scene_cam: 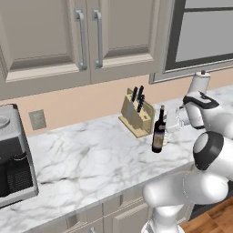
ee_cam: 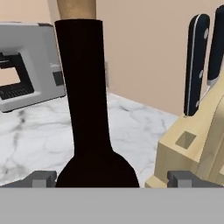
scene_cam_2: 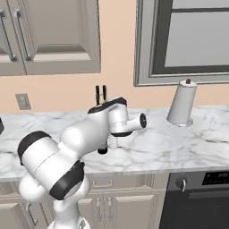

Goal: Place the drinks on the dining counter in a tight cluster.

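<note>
Wine bottle fills my wide-open, empty hand, upper body between fingers for a grasp, knife block alongside.

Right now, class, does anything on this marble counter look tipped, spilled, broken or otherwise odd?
Nothing stands out. The wine bottle stands upright beside the knife block, knives seated, and the open gripper straddles the bottle's upper body.
</note>
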You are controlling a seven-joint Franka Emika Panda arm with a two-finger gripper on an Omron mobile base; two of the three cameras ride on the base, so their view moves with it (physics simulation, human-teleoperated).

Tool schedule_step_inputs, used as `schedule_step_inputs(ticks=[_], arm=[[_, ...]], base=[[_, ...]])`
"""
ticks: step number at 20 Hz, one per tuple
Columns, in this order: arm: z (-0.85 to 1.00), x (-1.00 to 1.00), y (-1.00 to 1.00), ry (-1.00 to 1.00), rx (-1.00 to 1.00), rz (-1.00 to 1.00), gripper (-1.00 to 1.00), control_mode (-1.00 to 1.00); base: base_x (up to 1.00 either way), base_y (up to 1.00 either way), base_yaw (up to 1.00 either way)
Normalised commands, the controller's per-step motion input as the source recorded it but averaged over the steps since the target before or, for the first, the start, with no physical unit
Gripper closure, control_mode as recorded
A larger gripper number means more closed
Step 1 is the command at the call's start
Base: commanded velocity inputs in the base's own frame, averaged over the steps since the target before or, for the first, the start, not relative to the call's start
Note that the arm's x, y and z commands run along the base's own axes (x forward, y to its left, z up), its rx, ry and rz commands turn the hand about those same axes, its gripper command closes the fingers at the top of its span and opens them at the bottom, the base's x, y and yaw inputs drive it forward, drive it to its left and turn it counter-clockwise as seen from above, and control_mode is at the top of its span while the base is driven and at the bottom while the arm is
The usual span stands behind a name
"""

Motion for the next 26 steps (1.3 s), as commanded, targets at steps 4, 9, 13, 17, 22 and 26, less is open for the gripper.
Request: schedule_step_inputs(ticks=[4,9,13,17,22,26], arm=[[0.0,0.0,0.0,0.0,0.0,0.0,1.0,-1.0],[0.0,-0.06,0.0,0.0,0.0,0.0,1.0,-1.0],[0.19,-0.69,0.0,-0.18,0.0,0.0,1.0,-1.0],[0.66,-0.59,0.0,-0.19,0.0,0.0,1.0,-1.0],[0.98,-0.48,0.0,-0.03,-0.02,0.0,1.0,-1.0],[0.68,-0.82,0.08,-0.04,-0.02,0.0,1.0,-1.0]], base=[[0.0,0.0,0.0],[0.0,0.0,0.0],[0.0,0.0,0.0],[0.0,0.0,0.0],[0.0,0.0,0.0],[0.0,0.0,0.0]])
